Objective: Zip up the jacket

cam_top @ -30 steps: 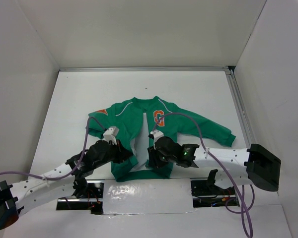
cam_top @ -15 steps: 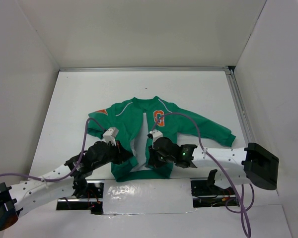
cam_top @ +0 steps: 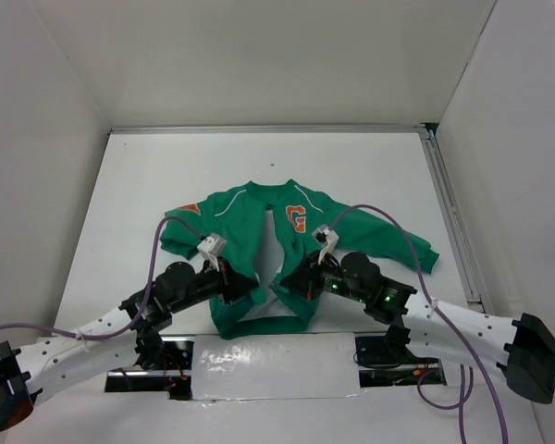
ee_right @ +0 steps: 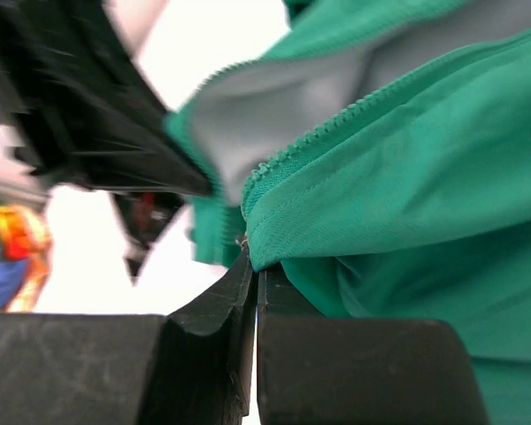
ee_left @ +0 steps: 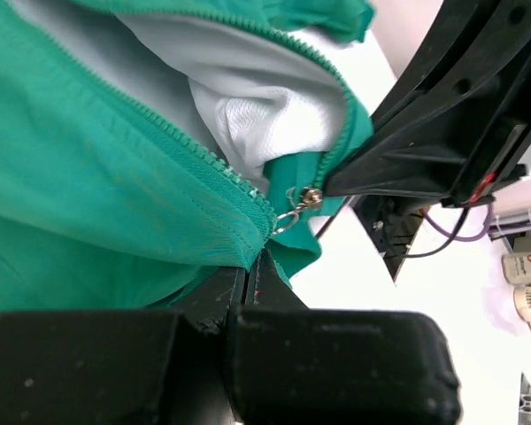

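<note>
Barely started: the jacket (cam_top: 250,231) lies on the table (cam_top: 148,185), front open. Left gripper (cam_top: 244,288) and right gripper (cam_top: 289,286) each pinch a bottom front edge. The slider (ee_left: 299,205) is down at the hem, so I'd say the whole zip is left.

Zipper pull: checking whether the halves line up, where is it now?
In the left wrist view, the zipper pull sits mid-frame at the bottom edge of the jacket, just above the shut jaws of the left gripper.
</note>
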